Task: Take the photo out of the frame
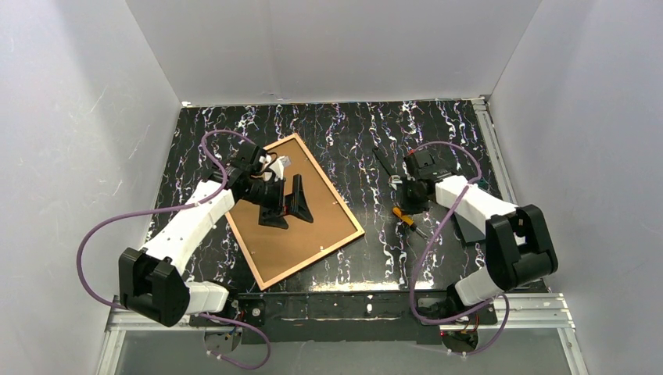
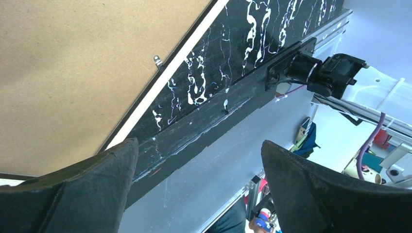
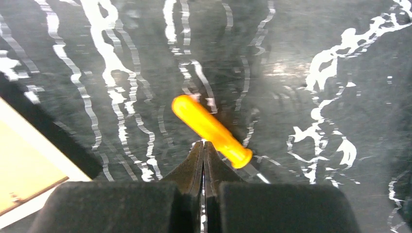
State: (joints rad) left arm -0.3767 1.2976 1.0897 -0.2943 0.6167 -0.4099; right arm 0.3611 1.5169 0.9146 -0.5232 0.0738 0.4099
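The frame (image 1: 332, 187) lies face down and askew on the left half of the table. Only its pale rim shows around the photo's brown fibreboard back (image 1: 301, 242); the printed side is hidden. My left gripper (image 1: 288, 209) hovers over the middle of that back, open wide with nothing between its fingers (image 2: 92, 189). In the left wrist view, the board (image 2: 73, 73) and a small metal tab (image 2: 158, 60) at its edge are visible. My right gripper (image 3: 203, 145) is shut and empty, its tips just short of an orange-handled screwdriver (image 3: 209, 128) lying on the table.
The screwdriver (image 1: 404, 216) lies right of the frame, with a thin dark tool (image 1: 383, 164) behind it. A flat dark piece (image 1: 469, 230) sits under the right arm. White walls close in the black marbled table (image 1: 344, 125) on three sides.
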